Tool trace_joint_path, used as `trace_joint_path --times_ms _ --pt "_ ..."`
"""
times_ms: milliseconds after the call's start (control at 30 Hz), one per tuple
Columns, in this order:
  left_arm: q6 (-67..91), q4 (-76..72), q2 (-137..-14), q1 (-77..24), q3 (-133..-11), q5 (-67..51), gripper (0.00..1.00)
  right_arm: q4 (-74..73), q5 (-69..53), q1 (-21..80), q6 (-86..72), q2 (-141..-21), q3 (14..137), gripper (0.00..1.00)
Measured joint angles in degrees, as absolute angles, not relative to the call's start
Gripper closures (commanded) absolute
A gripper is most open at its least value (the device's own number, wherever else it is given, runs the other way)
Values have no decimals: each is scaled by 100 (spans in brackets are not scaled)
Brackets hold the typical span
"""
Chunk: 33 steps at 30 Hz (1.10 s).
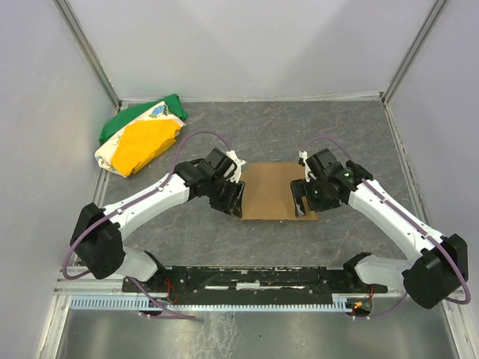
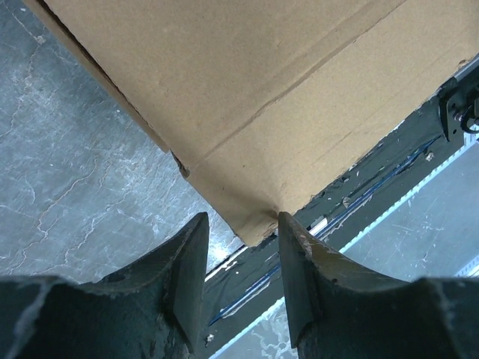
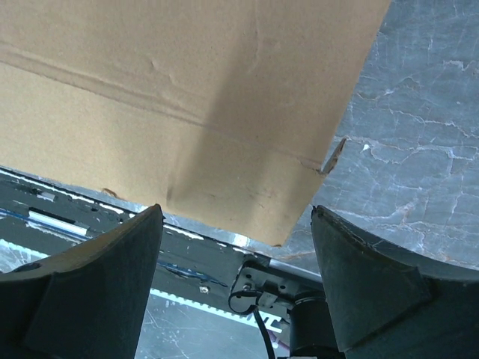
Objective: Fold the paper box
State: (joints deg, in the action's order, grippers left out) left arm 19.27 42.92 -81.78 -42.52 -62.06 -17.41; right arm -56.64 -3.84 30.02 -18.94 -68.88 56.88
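The paper box is a brown cardboard piece with creases, lying at the middle of the table between both arms. My left gripper is at its left edge. In the left wrist view the gripper is open, and a corner of the cardboard reaches the gap and touches the right fingertip. My right gripper is at the box's right edge. In the right wrist view the gripper is wide open, and a cardboard corner sits just beyond the gap, touching neither finger.
A green, yellow and white cloth bundle lies at the back left. White walls enclose the table on three sides. The black mounting rail and both arm bases run along the near edge.
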Motion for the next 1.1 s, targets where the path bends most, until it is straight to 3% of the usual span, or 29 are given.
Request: trace_joint_path --times_ms 1100 --pt "1929 4198 -8289 -4257 -6154 -1817 57 -5822 -709 3000 -1927 -6949 5664 29"
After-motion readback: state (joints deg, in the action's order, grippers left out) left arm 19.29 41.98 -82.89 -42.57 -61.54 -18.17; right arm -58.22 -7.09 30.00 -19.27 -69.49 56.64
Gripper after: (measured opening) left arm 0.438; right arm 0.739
